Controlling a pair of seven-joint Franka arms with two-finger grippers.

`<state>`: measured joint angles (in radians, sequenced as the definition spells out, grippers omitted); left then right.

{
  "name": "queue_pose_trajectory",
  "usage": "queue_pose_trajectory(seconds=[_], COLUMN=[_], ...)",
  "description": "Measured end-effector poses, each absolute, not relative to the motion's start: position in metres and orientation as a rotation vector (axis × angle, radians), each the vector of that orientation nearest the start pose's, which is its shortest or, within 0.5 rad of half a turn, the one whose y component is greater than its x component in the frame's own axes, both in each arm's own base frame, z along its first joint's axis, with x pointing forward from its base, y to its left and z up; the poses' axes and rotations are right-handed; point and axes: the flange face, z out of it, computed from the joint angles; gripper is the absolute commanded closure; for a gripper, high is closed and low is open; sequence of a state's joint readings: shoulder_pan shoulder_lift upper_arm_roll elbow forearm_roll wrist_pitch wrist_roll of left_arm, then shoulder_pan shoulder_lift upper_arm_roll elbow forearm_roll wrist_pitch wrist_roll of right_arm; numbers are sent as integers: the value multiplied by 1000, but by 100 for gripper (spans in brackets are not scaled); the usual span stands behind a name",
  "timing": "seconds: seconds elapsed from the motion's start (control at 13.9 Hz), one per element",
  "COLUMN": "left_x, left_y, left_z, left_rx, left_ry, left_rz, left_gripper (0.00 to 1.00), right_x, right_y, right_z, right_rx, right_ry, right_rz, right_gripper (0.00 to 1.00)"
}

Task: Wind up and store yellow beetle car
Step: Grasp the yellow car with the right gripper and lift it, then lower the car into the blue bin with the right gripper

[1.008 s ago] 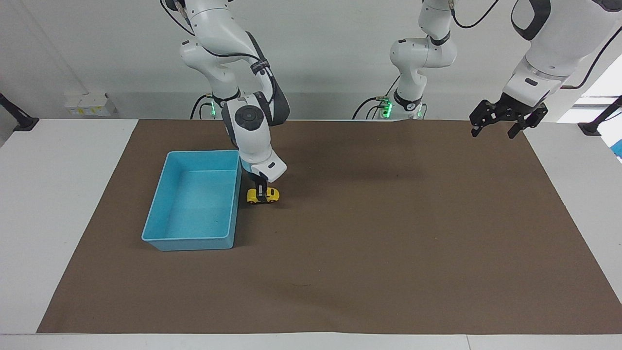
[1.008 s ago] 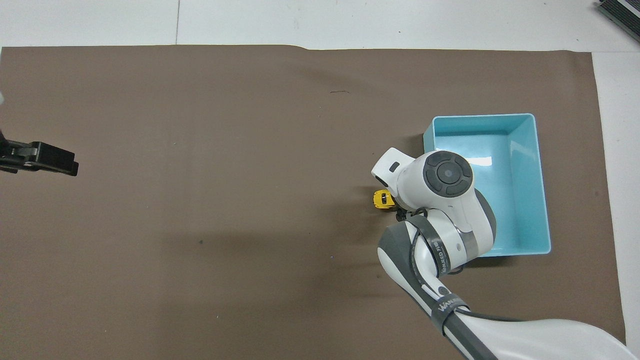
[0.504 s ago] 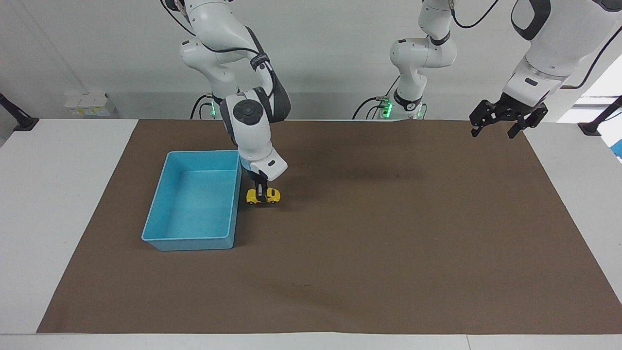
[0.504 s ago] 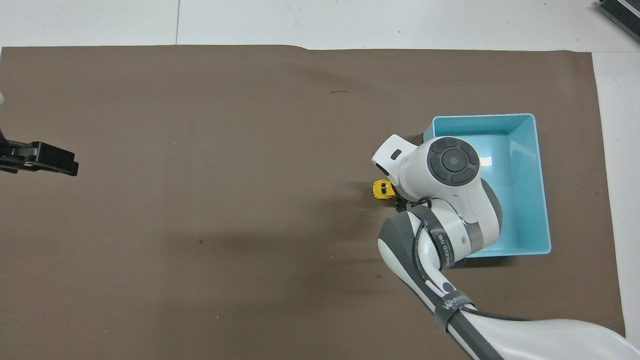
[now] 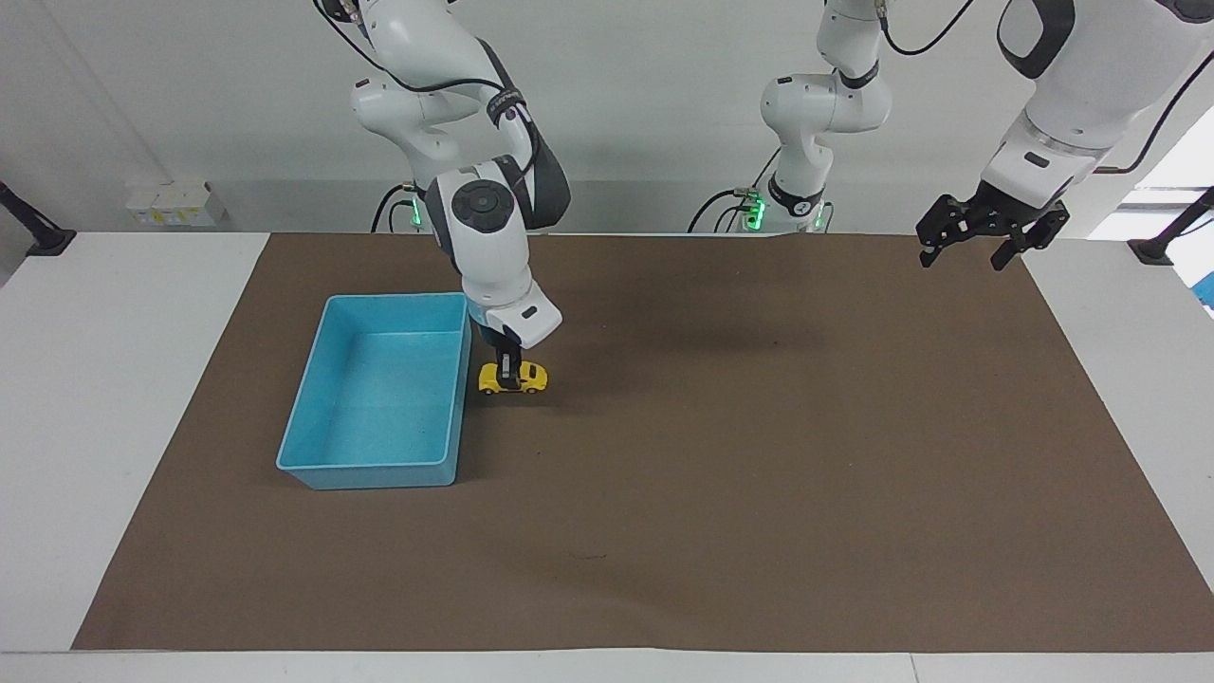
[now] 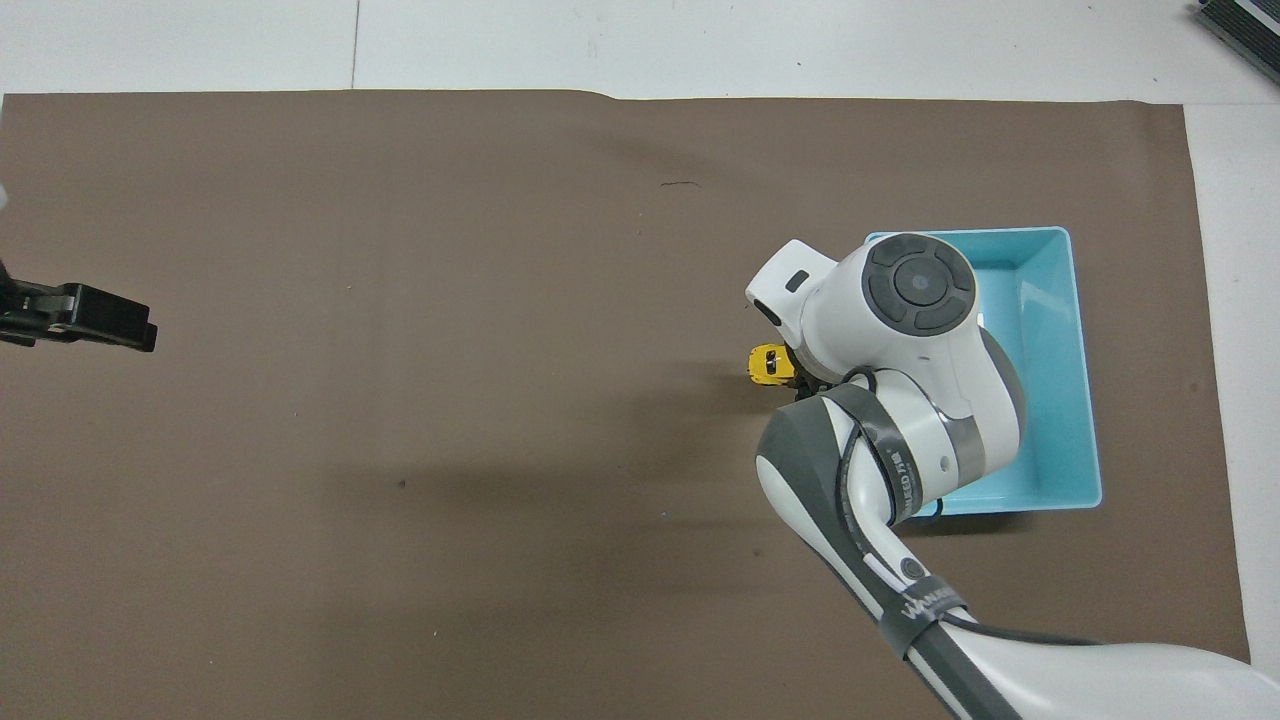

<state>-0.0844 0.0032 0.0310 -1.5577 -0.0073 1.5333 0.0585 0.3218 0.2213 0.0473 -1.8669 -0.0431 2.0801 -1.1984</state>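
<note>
1. Toward the right arm's end of the bench, a light blue bin sits on a brown mat. Nothing can be seen inside it.
2. Just beside the bin's long wall, on the side toward the middle of the mat, is the yellow beetle car. The right pincer points straight down on it, its fingers pinching the small body across the middle. The car is held in the air, clear of the mat.
3. The step in hand looks like storing: the car is gripped and being lifted beside the bin. Storing is not yet done. The next move calls for a carry over the bin's wall and a release inside.
4. At the left arm's end, the left pincer waits in the air near the middle of the mat's short side, fingers spread, holding nothing.
5. A grey strap on the right arm carries white lettering that cannot be read with confidence. A second strap on the same arm also carries white lettering.
</note>
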Motion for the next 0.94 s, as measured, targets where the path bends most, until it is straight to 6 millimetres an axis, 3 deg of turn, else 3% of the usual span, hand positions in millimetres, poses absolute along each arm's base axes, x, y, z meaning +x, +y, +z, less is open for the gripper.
queue_pose_trajectory(seconds=[0.22, 0.36, 0.5, 0.72, 0.94], left_x=[551, 551, 551, 551, 551], left_y=[-30, -30, -30, -30, -30], left_z=[626, 626, 626, 626, 626], left_rx=[-3144, -3144, -3144, -3144, -3144], left_ry=[176, 176, 176, 176, 176], left_rz=[43, 43, 43, 43, 43], left_gripper=[0, 0, 0, 0, 0], right_x=[577, 581, 586, 591, 582], right_y=[204, 173, 129, 67, 51], right_z=[427, 444, 454, 447, 430], right_rx=[2222, 2251, 2240, 2204, 2181], right_ry=[2196, 2170, 2192, 2258, 2288], right_rz=[-63, -75, -94, -127, -138], right_gripper=[100, 100, 100, 100, 100])
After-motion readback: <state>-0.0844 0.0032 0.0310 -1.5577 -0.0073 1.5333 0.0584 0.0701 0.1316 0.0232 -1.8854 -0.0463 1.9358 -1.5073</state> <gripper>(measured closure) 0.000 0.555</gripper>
